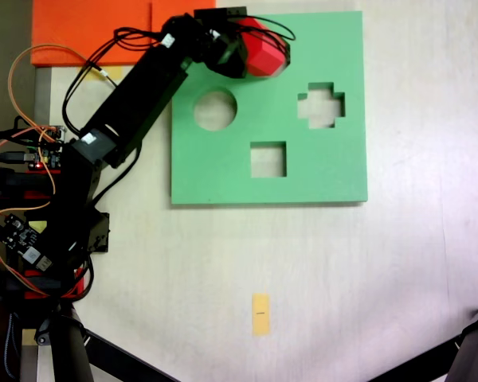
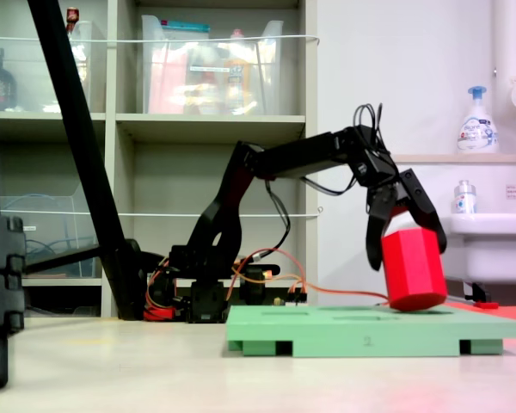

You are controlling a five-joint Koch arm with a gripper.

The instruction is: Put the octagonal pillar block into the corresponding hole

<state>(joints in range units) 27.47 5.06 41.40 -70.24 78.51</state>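
Red octagonal pillar block [image 2: 412,268], clamped tilted in the gripper [image 2: 406,225] above the green board [image 1: 319,171]; misalignment risks jamming at the hole's edge.

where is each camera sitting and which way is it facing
A fixed view: sits above and looks straight down on the table and green board; the whole arm reaches from the left edge, its gripper holding the red block.
A fixed view: sits low at table height and looks sideways across the board toward shelves and a sink; the arm shows in profile, jaws clamped on the block.
Both share the arm, board and block.
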